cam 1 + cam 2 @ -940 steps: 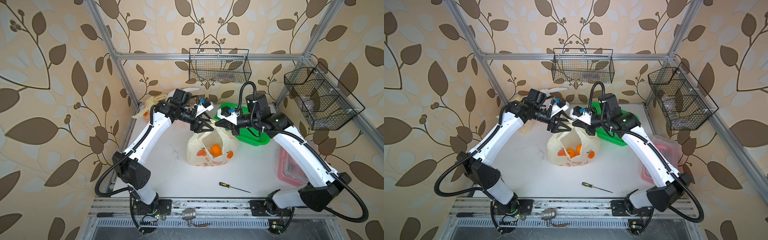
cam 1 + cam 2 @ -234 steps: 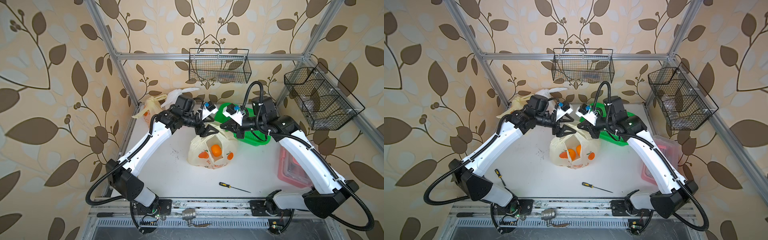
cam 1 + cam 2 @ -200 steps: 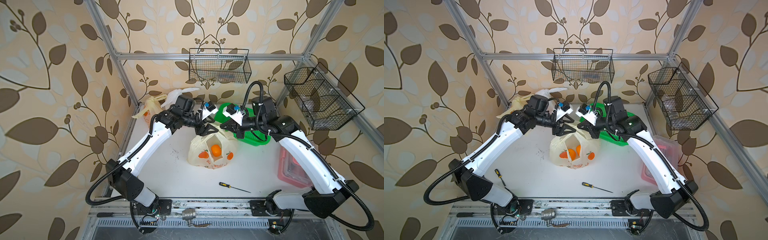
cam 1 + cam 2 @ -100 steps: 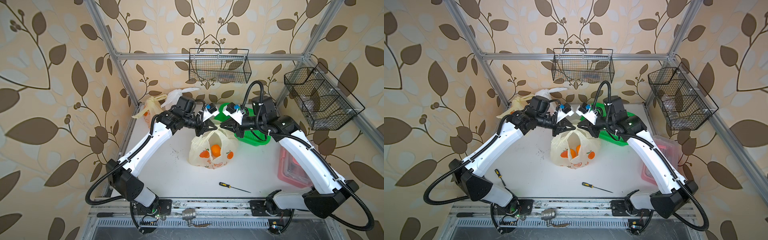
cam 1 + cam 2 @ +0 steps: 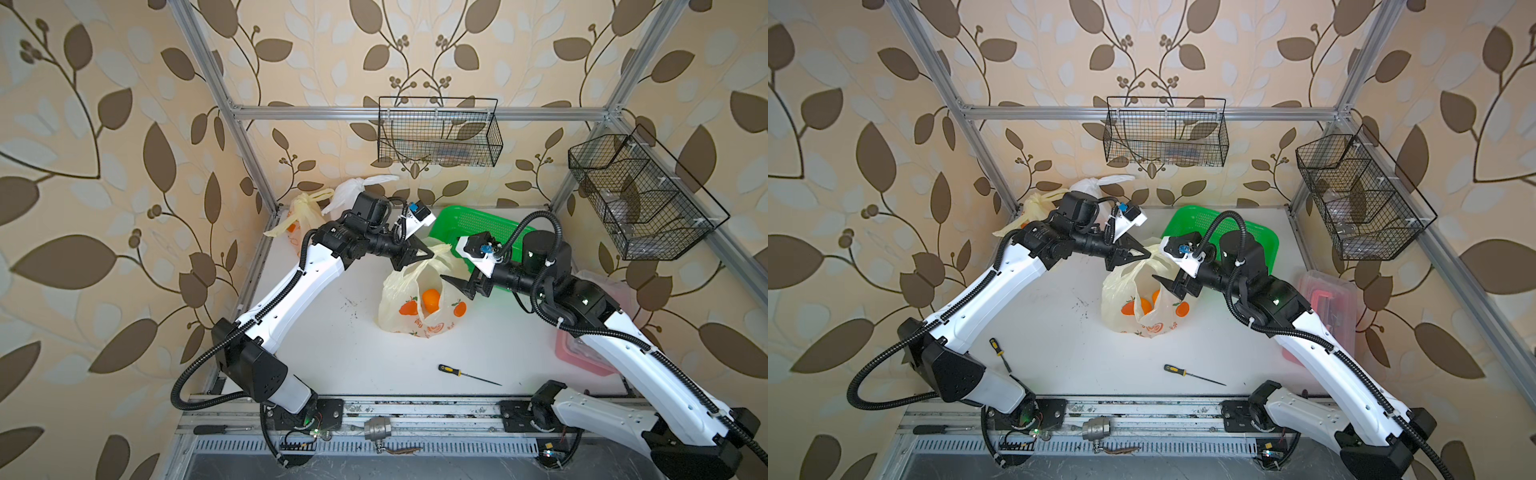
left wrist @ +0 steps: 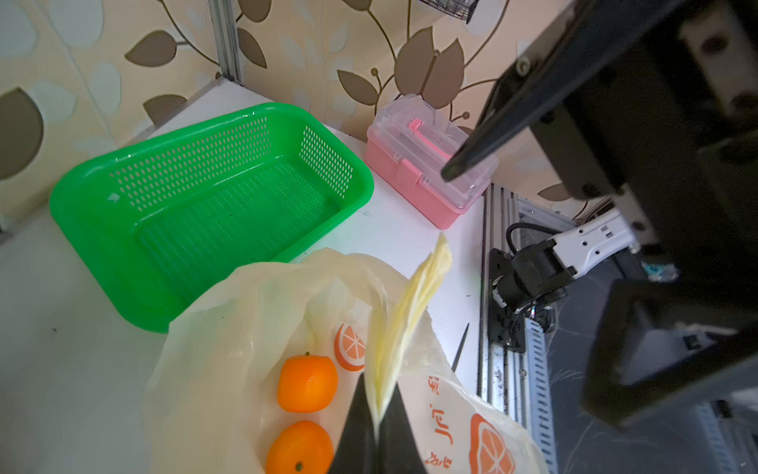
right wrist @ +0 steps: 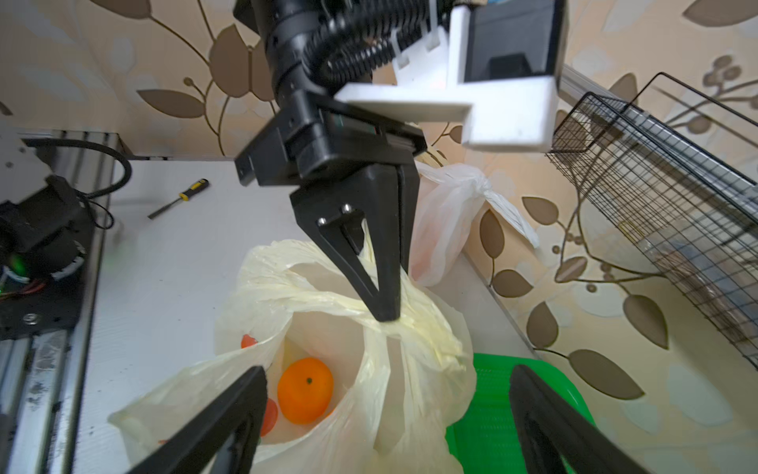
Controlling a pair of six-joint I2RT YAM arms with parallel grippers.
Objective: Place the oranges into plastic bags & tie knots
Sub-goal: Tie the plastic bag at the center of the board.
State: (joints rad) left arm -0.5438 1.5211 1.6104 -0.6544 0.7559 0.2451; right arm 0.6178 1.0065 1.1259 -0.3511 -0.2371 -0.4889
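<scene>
Printed yellow bag sits pretty much dead centre of the frame in both top views, mouth open, with at least two oranges inside. Left gripper has its jaws pressed together on one bag handle, holding it up. Right gripper is just right of the bag, jaws spread wide, nothing in them. Two knotted bags sit upper left of centre, by the back wall.
</scene>
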